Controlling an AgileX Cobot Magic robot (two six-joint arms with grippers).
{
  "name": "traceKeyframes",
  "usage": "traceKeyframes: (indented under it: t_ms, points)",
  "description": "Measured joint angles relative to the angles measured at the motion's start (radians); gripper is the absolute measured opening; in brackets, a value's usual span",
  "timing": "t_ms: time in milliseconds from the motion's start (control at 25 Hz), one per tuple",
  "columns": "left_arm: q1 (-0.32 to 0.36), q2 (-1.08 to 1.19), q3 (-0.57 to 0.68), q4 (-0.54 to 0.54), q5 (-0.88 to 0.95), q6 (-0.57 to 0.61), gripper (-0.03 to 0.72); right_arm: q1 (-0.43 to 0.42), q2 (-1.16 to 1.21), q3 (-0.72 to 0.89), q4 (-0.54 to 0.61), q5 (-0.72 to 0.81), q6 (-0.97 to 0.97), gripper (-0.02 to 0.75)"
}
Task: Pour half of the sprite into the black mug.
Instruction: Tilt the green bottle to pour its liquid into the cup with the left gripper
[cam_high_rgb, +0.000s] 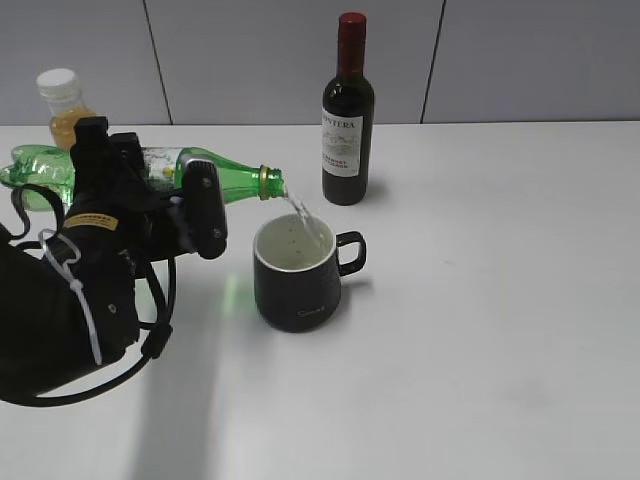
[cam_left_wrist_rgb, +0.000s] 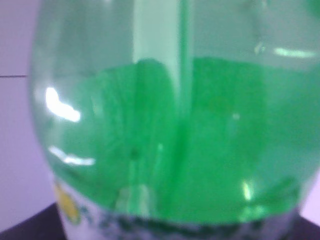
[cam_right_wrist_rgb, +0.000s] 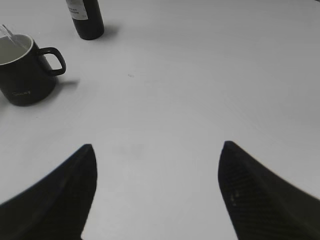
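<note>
Sprite (cam_high_rgb: 235, 176) lies nearly level in the left claw (cam_high_rgb: 150, 205), clamped round its body, a thin stream falling into the mug (cam_high_rgb: 297, 272) on the worktop (cam_high_rgb: 480, 300). Left wrist: green bottle fills everything. Right wrist: the right claw (cam_right_wrist_rgb: 157, 192) spread apart above bare worktop, mug at far left.
</note>
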Motion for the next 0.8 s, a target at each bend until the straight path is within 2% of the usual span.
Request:
traceKeyframes:
  t_ms: [800]
  points:
    - [0.020,0.000,0.000,-0.031,-0.016,0.003,0.463,0.000,0.000,0.000,0.001,0.000,0.000,0.572]
